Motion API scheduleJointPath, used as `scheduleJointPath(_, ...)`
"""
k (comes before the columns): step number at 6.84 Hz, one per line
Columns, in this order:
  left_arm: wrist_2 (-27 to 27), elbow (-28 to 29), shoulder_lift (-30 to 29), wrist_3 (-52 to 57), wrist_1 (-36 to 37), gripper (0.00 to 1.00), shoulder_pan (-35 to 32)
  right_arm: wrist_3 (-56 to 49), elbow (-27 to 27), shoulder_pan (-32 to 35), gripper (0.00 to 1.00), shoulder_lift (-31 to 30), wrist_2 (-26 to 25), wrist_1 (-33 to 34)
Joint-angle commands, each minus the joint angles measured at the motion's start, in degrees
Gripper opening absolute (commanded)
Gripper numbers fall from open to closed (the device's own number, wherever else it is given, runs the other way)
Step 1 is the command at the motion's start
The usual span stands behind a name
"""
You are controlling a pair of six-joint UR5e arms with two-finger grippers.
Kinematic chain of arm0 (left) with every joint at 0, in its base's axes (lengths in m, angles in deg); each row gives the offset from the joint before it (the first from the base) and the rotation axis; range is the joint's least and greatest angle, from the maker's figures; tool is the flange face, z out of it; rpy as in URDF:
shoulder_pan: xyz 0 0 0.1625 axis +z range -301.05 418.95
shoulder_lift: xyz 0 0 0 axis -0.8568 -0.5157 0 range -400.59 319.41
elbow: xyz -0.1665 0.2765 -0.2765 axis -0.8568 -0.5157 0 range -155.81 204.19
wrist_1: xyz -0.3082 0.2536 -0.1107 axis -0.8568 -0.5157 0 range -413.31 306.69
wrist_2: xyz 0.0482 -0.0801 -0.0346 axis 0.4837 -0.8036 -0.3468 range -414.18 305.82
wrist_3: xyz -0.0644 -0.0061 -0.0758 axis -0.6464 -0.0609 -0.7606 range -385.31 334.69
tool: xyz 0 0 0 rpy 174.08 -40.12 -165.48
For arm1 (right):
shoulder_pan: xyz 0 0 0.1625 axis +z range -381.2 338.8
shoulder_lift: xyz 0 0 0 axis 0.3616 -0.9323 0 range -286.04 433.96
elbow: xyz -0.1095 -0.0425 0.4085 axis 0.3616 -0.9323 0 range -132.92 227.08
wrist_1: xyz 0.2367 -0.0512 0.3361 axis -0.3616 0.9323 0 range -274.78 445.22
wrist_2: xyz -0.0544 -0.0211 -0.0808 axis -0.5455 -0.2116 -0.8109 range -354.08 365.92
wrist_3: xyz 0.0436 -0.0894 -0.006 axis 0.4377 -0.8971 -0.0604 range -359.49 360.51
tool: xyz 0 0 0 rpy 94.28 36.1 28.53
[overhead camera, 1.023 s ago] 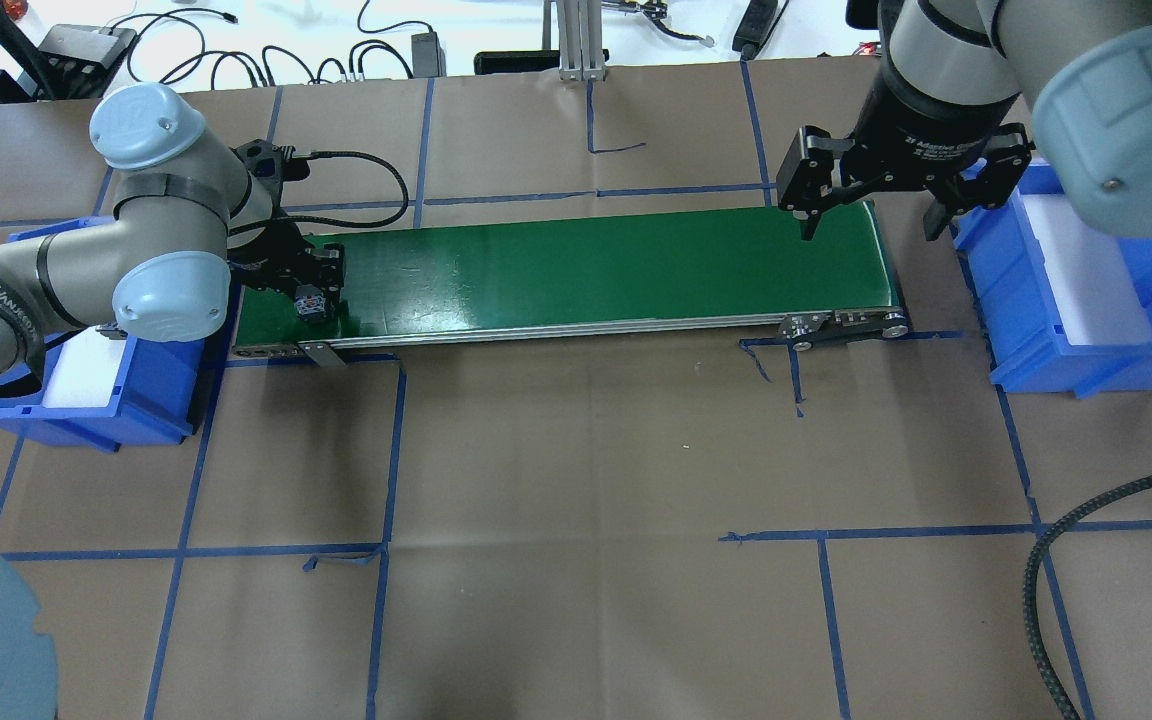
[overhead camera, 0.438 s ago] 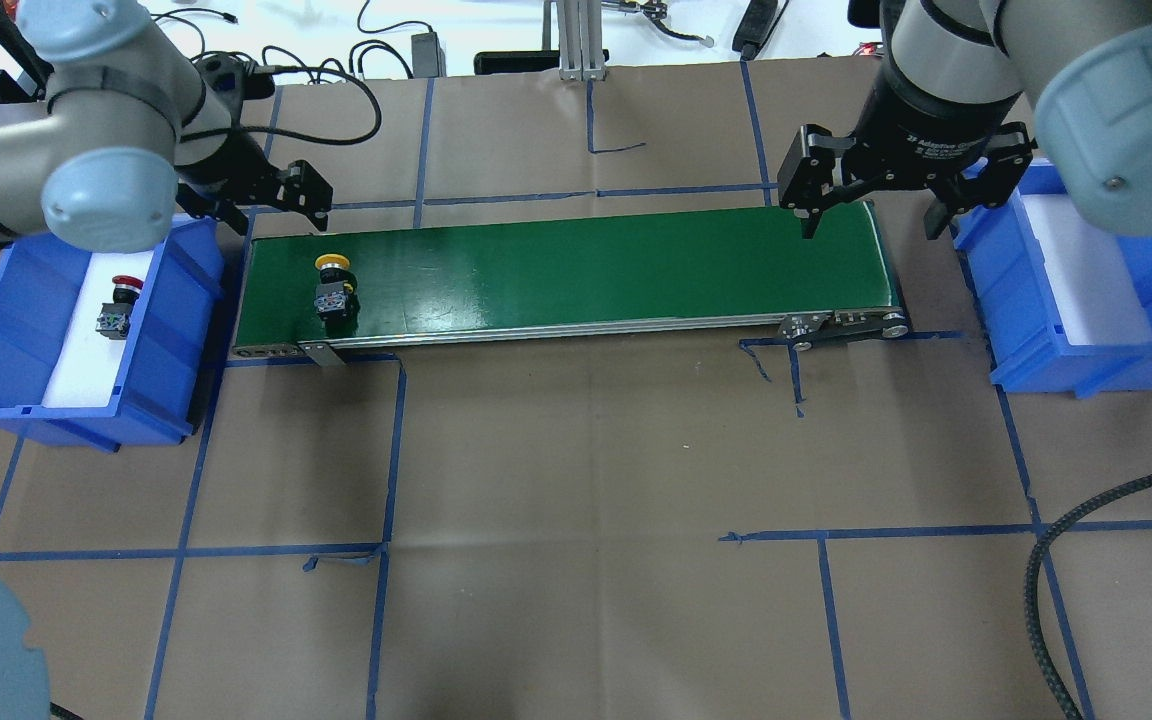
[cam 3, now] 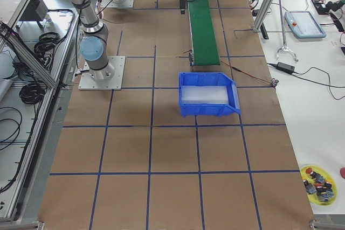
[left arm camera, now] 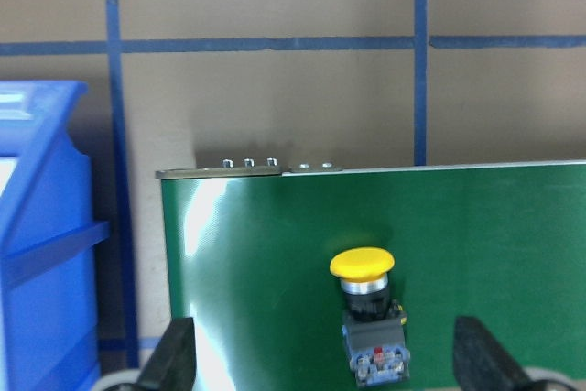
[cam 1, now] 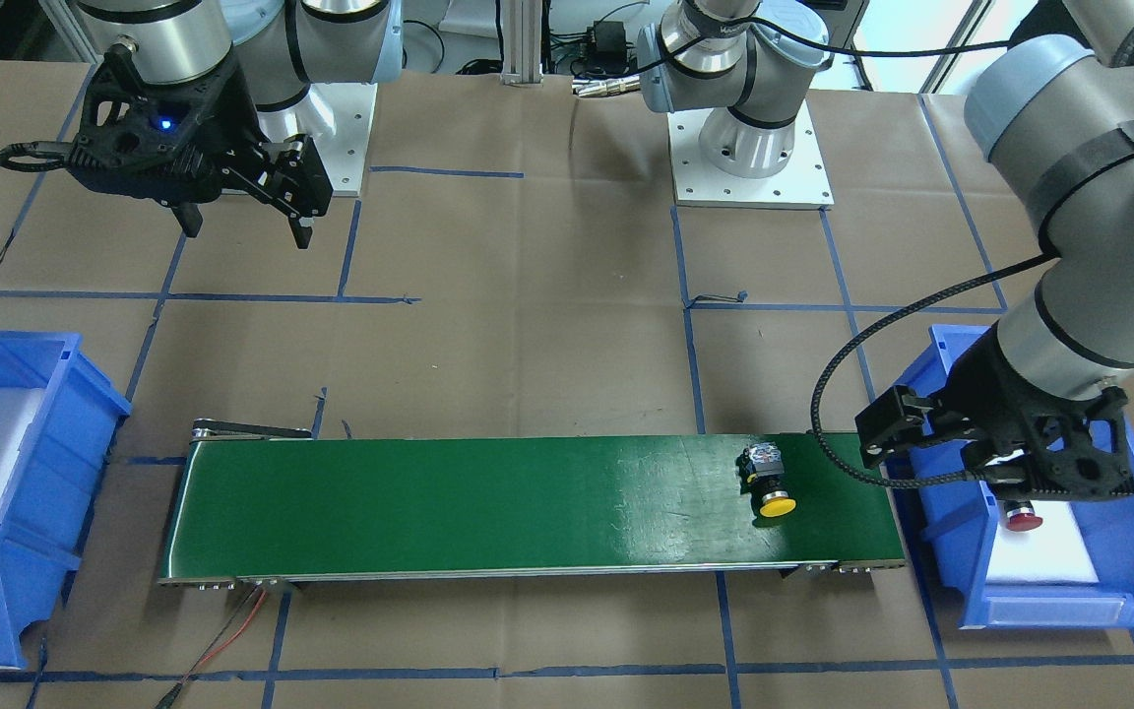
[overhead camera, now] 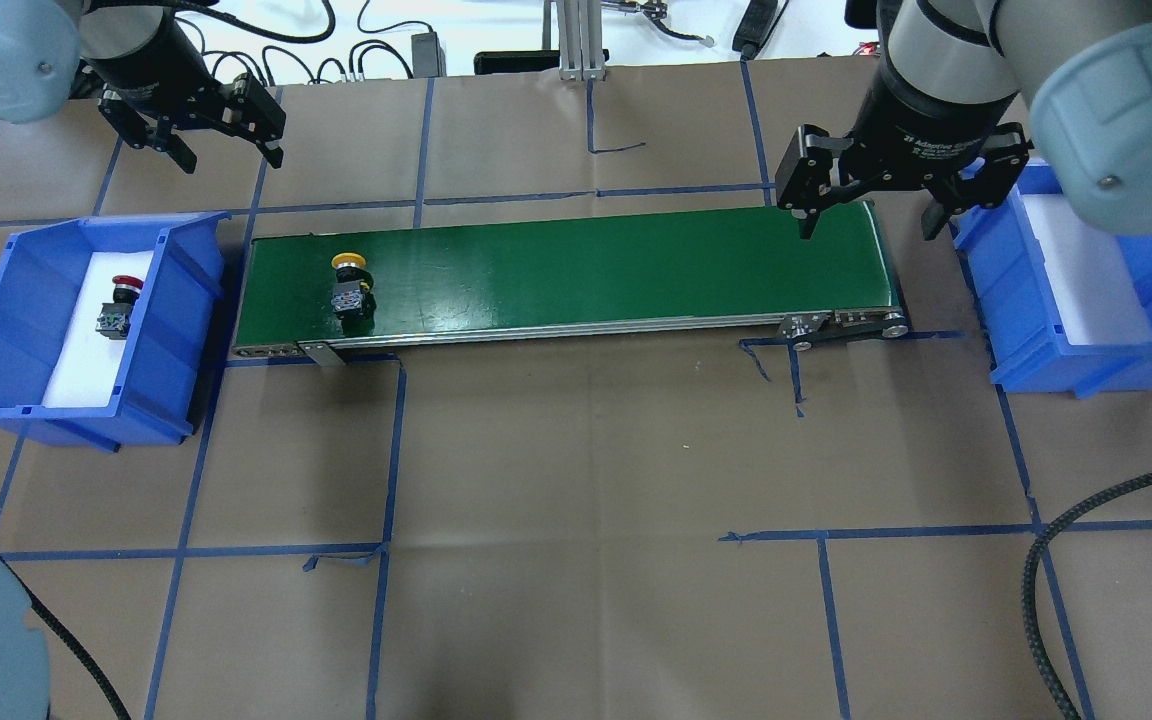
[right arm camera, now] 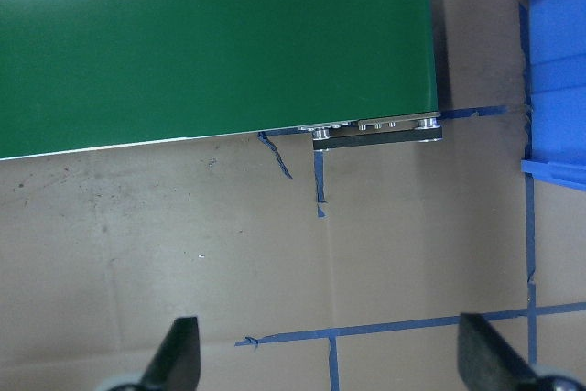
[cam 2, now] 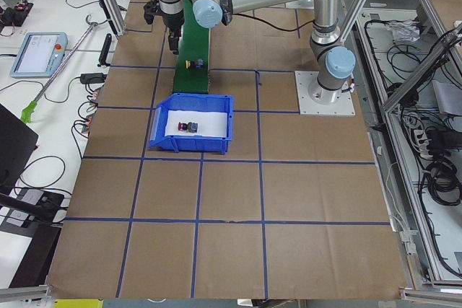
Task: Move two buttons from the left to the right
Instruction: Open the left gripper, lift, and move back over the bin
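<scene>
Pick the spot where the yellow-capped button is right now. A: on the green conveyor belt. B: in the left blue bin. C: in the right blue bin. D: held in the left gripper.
A: the yellow-capped button rests on the green conveyor belt, near its left end.

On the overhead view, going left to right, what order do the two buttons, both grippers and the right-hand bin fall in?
red button → left gripper → yellow button, on the green belt → right gripper → right blue bin
</scene>
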Motion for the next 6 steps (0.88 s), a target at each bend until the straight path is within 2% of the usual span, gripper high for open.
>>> scheduleJointPath(1,0.04,0.91,-0.66,5.16,-0.34,0.99,5.48,-0.03,0.0,-0.16,1.0,-0.19,-0.13,0.02)
scheduleJointPath(4,0.04,2.22,-3.03,19.92,-0.16,0.99,17.6,0.15,-0.09,0.11,1.0,0.07,0.13,0.02)
scheduleJointPath(6,0.13,0.48,-2.78,22.15,-0.07,0.99,20.46,0.06,-0.09,0.11,1.0,0.16,0.04,0.11)
